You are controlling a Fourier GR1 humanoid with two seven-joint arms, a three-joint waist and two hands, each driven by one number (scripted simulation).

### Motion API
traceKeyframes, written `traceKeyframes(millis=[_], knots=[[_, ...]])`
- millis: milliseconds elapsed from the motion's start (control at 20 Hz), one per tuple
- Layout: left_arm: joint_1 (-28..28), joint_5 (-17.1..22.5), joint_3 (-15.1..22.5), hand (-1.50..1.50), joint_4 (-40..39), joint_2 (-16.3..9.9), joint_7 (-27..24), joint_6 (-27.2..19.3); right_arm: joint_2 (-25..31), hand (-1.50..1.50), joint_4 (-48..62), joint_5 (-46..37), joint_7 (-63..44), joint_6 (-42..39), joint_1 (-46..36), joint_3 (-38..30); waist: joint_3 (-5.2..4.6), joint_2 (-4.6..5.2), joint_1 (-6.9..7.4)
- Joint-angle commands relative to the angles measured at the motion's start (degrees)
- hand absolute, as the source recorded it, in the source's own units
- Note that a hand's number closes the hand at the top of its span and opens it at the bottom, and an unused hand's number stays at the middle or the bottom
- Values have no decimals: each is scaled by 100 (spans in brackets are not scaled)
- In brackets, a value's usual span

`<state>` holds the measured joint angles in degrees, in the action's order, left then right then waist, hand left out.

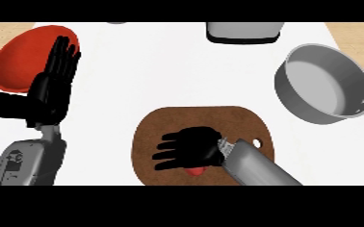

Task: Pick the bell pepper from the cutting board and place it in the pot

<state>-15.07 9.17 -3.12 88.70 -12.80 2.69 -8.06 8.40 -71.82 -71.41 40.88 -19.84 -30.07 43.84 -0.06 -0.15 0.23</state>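
Observation:
A brown cutting board (241, 120) lies at the front middle of the white counter. My right hand (190, 146) is down on it, fingers pointing left and still open over the red bell pepper (194, 172). Only a small red sliver of the pepper shows under the hand's near edge; the rest is hidden. The grey pot (313, 57) stands at the right, behind the board and apart from it. My left hand (55, 79) rests open at the left, fingers up.
A red bowl (25, 57) sits at the far left, partly behind the left hand. A grey and black appliance (241, 31) stands at the counter's back edge. Bare white counter lies between the board and the pot.

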Motion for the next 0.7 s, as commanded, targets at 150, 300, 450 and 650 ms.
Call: traceKeyframes(millis=[150,300,450,650], knots=[[4,146,-256,0,-33,-171,29,245,-221,150,436,-429,725,561,53,392,7,21,28],[-64,40,-236,0,-46,-95,-67,173,-219,150,251,-518,831,852,451,486,7,16,-3],[123,-101,-63,0,47,176,-111,33,-233,150,-147,-650,868,471,456,369,5,9,-22],[-175,-187,-60,0,-215,175,-41,5,-224,150,28,-810,924,1072,754,342,6,17,-38]])
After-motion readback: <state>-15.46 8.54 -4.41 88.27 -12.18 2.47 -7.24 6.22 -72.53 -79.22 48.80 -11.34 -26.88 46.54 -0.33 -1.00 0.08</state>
